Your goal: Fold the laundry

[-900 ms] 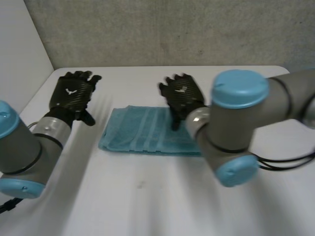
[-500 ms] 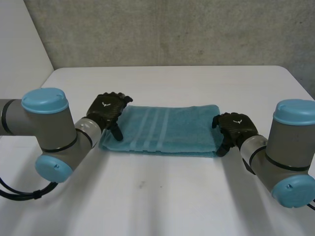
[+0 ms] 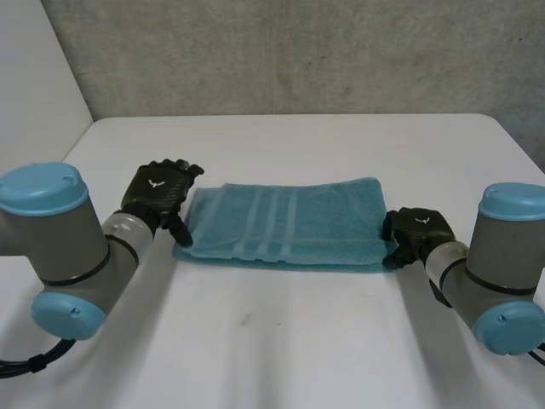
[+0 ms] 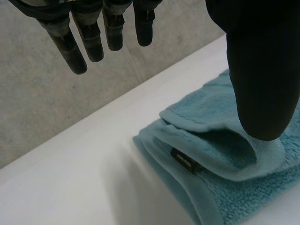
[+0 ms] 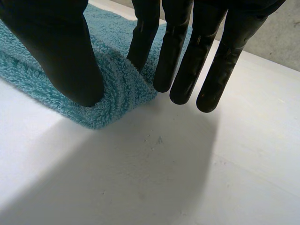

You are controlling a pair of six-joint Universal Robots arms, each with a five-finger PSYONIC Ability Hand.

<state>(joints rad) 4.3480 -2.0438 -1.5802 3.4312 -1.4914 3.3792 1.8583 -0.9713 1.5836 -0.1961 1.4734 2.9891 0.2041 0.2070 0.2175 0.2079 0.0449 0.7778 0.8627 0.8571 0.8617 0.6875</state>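
My left hand [image 3: 157, 192] is open in the air at the left end of the fuzzy, blue-green folded towel [image 3: 289, 223], which is lying flat on the white table [image 3: 281, 341]. Its thumb is hovering above the top layer while its fingers are sticking out straight, up off the cloth, so this hand is wide. My right hand [image 3: 417, 234] is squeezing the towel's right end between its thumb and one finger. Its other fingers are pointing down just beside the towel.

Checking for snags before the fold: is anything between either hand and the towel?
Nothing visible does. The left hand holds its thumb above the towel at its left end; the right hand pinches the right end.
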